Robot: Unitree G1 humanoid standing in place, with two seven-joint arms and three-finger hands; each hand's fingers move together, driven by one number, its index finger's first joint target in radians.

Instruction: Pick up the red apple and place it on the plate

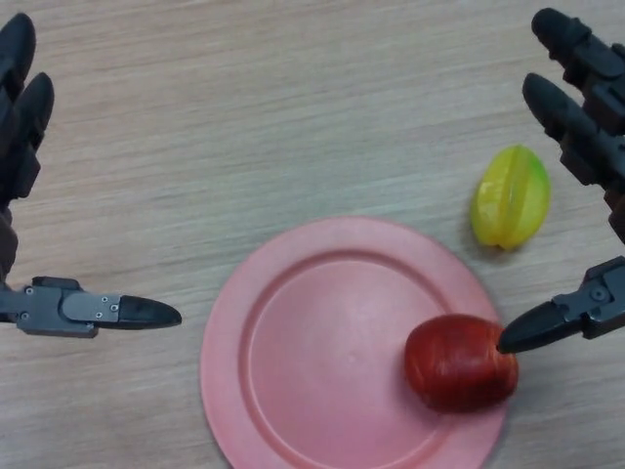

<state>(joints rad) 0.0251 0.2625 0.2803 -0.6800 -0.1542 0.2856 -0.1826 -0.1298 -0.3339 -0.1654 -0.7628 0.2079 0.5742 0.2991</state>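
Observation:
The red apple lies on the right part of the pink plate, near its rim. My right hand is open at the right edge of the view; its thumb tip touches or hovers just at the apple's upper right side, and its fingers point up, away from the apple. My left hand is open at the left edge, its thumb pointing toward the plate with a gap between them.
A yellow-green star fruit lies on the wooden table just above and right of the plate, close below my right hand's fingers.

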